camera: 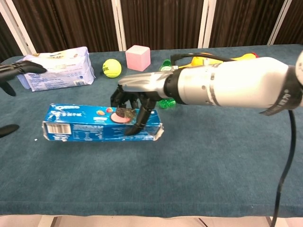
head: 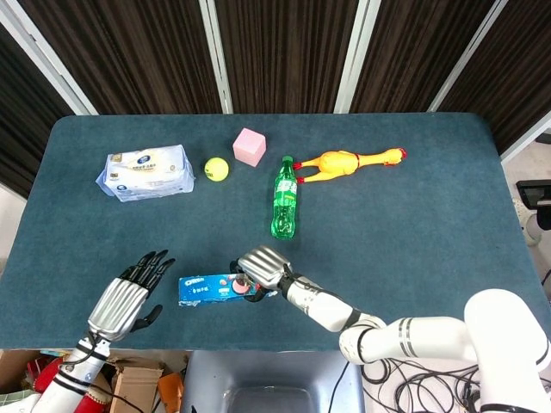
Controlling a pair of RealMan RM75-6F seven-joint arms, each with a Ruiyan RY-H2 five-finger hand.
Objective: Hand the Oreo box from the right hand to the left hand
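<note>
Oreo box (head: 209, 288): long blue carton, lengthwise, clasped at its near end by right hand (head: 258, 267), fingers curled over top and front face. Free end points toward left hand (head: 127, 298), spread, empty, just short of it. Likely light, stiff but crushable cardboard, slick print; best taken around the free end.

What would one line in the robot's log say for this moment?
phase: handover approach | right hand: holds blue cardboard Oreo box | left hand: open, near box, not touching | table: dark teal cloth
</note>
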